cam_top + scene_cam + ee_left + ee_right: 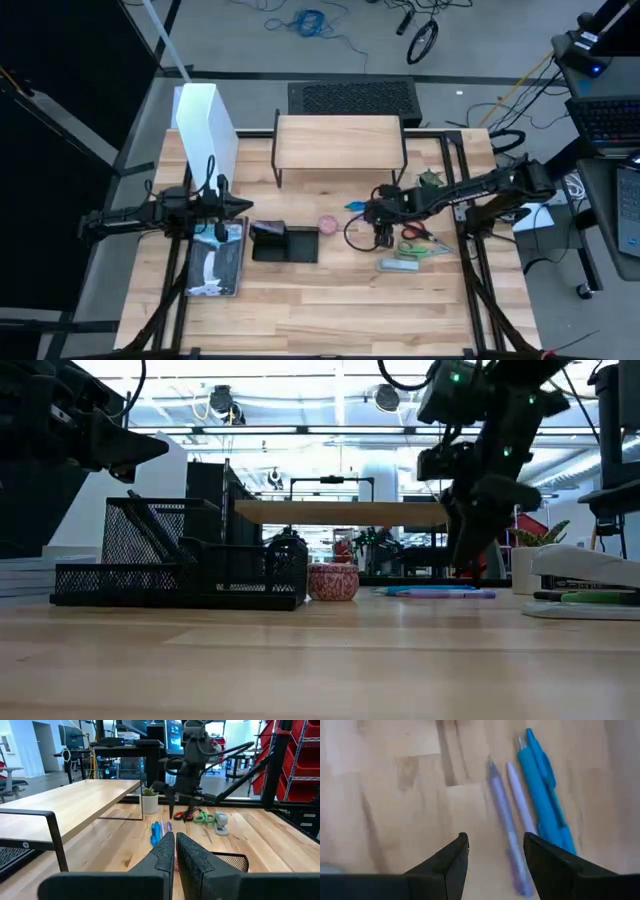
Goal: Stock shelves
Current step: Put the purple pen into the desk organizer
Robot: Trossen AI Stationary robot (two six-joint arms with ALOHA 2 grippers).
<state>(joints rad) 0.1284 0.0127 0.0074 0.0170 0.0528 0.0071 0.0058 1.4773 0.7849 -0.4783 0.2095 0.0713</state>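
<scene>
A: Where's the riser?
B: Shelves (338, 141) sit at the back middle of the desk (330, 300), light-wood top bare, black legs on the wood. White file box (205, 125) stands just left of it, small potted plant (432, 180) off its right front corner.

A: Right tool?
B: Right tool (492, 855) hangs over the desk in front of the shelves' right end, fingers spread, nothing between them. Pens (540, 795) lie flat just beside it: two blue, two purple, side by side.

A: Left?
B: Left tool (175, 852) is raised over the left side of the desk, above the book (215, 265), fingers pressed almost together, holding nothing.

A: Other clutter?
B: Black mesh organizer (284, 243) mid-desk, pink round tin (329, 224) just right of it. Green-handled scissors (418, 249) and stapler (398, 266) farther right.
</scene>
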